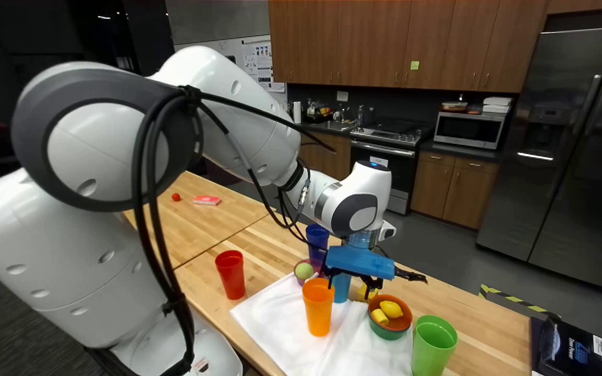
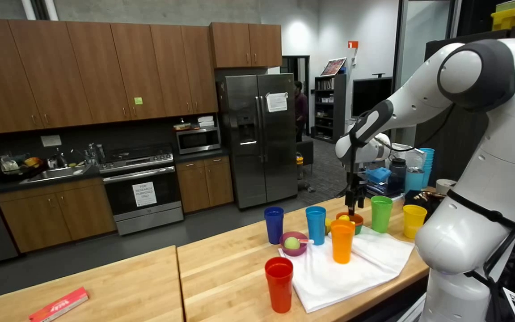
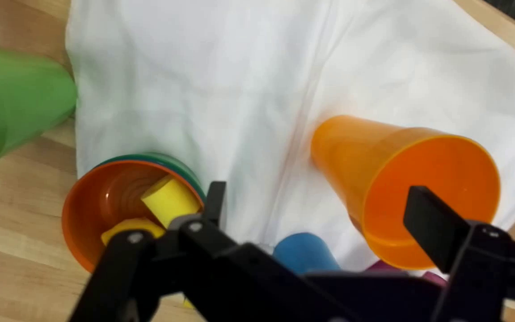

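My jaws stood spread wide over the wooden table [image 2: 226,277], and in the wrist view a white cloth [image 2: 347,286] showed in the gap of my gripper [image 3: 318,197]. The orange cup [image 1: 318,308] stood upright on that cloth, close by me; in the wrist view 1 of my 2 fingers [image 3: 436,228] overlapped its mouth, though I could not tell whether it touched. My opposite finger showed against the rim of an orange bowl [image 3: 105,192], and there too I could not tell whether there was contact. That bowl sat nested in a green bowl [image 1: 389,332] at the cloth's edge, with a yellow cylinder [image 1: 379,317] and a lemon-shaped yellow piece [image 1: 391,309] inside it.

The light blue cup [image 2: 315,228] stood upright near the orange cup. Beyond it, in an exterior view, the dark blue cup [image 2: 274,223] stood near a purple bowl [image 2: 294,251], in which a pale green ball [image 2: 291,243] lay. The green cup [image 2: 381,214] stood just beside the nested bowls, and the yellow cup [image 2: 414,219] stood past it, in an exterior view. On the wood beside the cloth I saw the red cup [image 2: 279,286]; well apart from me, on the table's other section, lay a flat red box [image 2: 59,305] and a small round red thing [image 1: 176,197]. Behind the table, in both exterior views, were a stove [image 2: 121,197], a microwave [image 2: 199,141], a dark steel refrigerator [image 2: 246,170] and wooden cupboards [image 2: 92,71] along the wall.
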Robot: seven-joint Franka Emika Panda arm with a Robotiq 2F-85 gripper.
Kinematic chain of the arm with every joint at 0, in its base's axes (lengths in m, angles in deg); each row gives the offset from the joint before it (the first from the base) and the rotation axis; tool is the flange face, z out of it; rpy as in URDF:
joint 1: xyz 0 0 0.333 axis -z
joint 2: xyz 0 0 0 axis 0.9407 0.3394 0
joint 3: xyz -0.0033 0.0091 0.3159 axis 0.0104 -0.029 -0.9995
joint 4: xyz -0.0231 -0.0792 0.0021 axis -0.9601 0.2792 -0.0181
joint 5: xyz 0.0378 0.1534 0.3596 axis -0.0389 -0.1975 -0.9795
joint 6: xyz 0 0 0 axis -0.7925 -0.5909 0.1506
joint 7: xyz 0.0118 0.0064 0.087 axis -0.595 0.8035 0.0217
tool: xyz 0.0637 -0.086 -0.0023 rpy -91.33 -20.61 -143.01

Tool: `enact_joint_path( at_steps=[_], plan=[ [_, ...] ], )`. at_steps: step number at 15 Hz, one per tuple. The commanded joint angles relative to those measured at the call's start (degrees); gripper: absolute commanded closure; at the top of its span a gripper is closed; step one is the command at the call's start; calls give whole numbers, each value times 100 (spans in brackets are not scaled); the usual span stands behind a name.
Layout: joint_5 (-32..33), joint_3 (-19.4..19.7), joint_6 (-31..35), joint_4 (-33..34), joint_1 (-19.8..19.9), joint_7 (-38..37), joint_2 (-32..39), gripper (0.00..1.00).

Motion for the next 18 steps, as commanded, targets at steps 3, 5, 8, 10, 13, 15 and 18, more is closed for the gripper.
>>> enact_joint_path(
  at_steps=[3,5,8,10,13,15,18],
  plan=[
    [30,-27,-389,-155,-22,-171,-589,0],
    [299,-169,-205,-277,-29,-436,-544,0],
    [617,-247,254,-552,-66,-610,-444,0],
    [799,-283,731,-806,-109,-657,-399,0],
    [939,-289,1455,-1173,-162,-668,-353,0],
    [909,-305,1751,-1109,-233,-668,-140,0],
    [871,-327,2128,-1168,-324,-684,-26,26]
  ],
)
